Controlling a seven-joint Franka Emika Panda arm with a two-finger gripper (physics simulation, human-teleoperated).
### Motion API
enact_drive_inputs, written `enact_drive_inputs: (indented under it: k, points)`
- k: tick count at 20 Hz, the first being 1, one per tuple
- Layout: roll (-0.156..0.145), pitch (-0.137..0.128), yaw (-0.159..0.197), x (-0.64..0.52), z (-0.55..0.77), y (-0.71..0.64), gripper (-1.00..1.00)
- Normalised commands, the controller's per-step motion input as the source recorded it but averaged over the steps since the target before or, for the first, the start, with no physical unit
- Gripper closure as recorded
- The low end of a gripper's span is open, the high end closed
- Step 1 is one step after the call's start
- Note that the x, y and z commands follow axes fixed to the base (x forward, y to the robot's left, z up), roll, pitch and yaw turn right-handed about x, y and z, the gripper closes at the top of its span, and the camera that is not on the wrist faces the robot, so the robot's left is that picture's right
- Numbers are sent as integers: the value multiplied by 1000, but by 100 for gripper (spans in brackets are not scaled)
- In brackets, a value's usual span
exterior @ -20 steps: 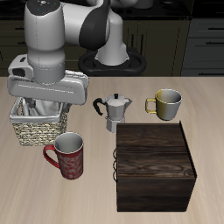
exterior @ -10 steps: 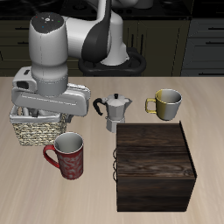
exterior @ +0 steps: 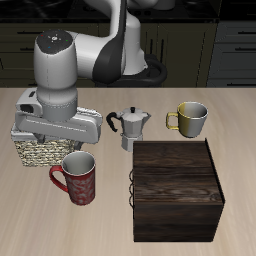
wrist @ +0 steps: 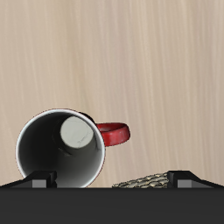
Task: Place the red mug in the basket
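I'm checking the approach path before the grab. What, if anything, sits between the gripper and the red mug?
Nothing visible does. The wrist view looks straight down into the red mug with only bare table around it; the basket sits right beside it.

This was a simulated kitchen. A pale wood-grain bench [exterior: 235, 150] carried kitchen ware: a steel moka pot [exterior: 131, 128], a yellowish-olive mug [exterior: 190, 118], a red mug [exterior: 78, 178], a woven wicker basket [exterior: 40, 150] and a dark wooden box [exterior: 177, 190]. Along the far side ran dark cabinets [exterior: 230, 45] with drawer fronts and bar handles. The flat, clean surfaces looked rendered, not photographed.
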Motion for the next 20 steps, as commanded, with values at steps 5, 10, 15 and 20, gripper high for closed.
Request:
enact_drive_inputs:
  k: [5,10,15,20]
  points:
    - [-4,35,-17,20,-328,-89,-100]
    - [7,36,-25,-3,-262,-21,-100]
    - [33,32,-24,-71,-287,173,-100]
    - [54,50,-25,-38,-348,89,-100]
